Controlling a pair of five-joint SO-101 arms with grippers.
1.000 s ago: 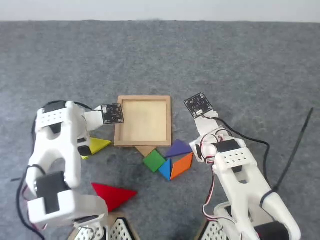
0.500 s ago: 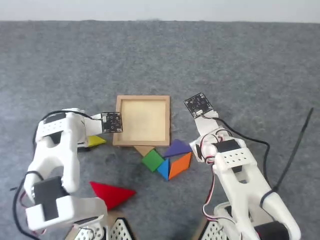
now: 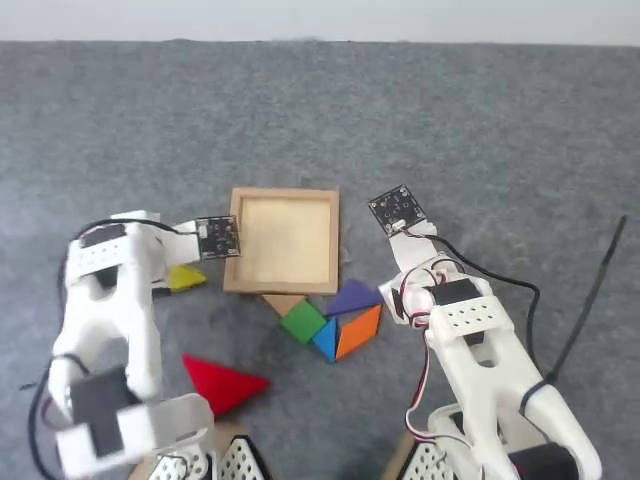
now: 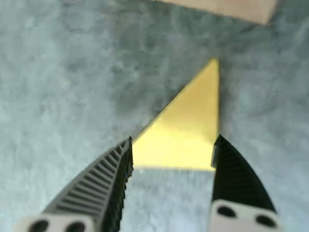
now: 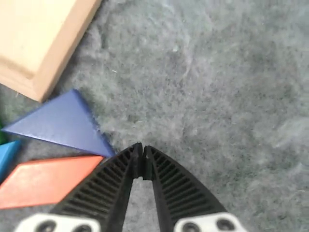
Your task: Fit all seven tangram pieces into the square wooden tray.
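The square wooden tray (image 3: 285, 240) lies empty in the middle of the grey mat. My left gripper (image 4: 169, 155) is open over the wide end of the yellow triangle (image 4: 190, 125), which lies just left of the tray (image 4: 227, 7) and shows as the yellow triangle (image 3: 186, 277) from above. My right gripper (image 5: 143, 162) is shut with nothing in it, low over the mat beside the purple triangle (image 5: 60, 123). Below the tray sit a wood-coloured triangle (image 3: 285, 302), green square (image 3: 304, 321), blue triangle (image 3: 326, 339), orange parallelogram (image 3: 361, 330) and purple triangle (image 3: 355, 297).
A red triangle (image 3: 222, 382) lies apart at the front left, near the left arm's base. A corner of the tray (image 5: 38, 38) and the orange parallelogram (image 5: 48, 179) show close to my right gripper. Bare mat stretches behind and to the right of the tray.
My left arm has swung back and to the left, and the yellow triangle has shifted a little that way with it. The tray has slid slightly left. The right arm has kept still.
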